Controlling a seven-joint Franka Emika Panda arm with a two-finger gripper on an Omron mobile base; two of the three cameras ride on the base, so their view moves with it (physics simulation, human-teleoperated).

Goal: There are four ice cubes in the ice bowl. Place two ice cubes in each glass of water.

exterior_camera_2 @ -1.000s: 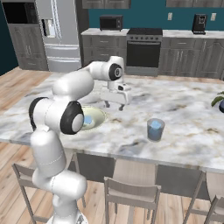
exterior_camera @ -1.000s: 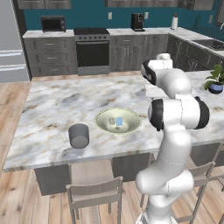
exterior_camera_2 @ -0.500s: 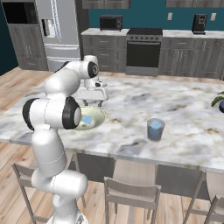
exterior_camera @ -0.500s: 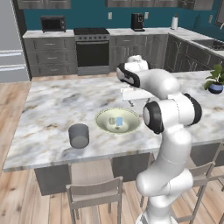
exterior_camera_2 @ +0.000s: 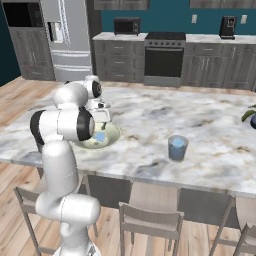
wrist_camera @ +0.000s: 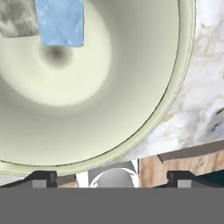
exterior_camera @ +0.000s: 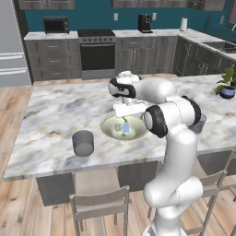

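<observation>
Ice cubes: we see pale-blue ice (exterior_camera: 125,127) sitting inside the ice bowl (exterior_camera: 109,129), mid-counter near the front edge; count unclear. Left of the bowl, a bit nearer, stands one grey tumbler (exterior_camera: 83,143), apart from it. Second tumbler (exterior_camera_2: 177,148) stands well right of the bowl on the marble island (exterior_camera: 55,110). Our gripper (wrist_camera: 111,177) hovers right over the bowl, fingers spread wide, nothing between them. Hand view shows two cubes (wrist_camera: 59,22) on the bowl floor.
</observation>
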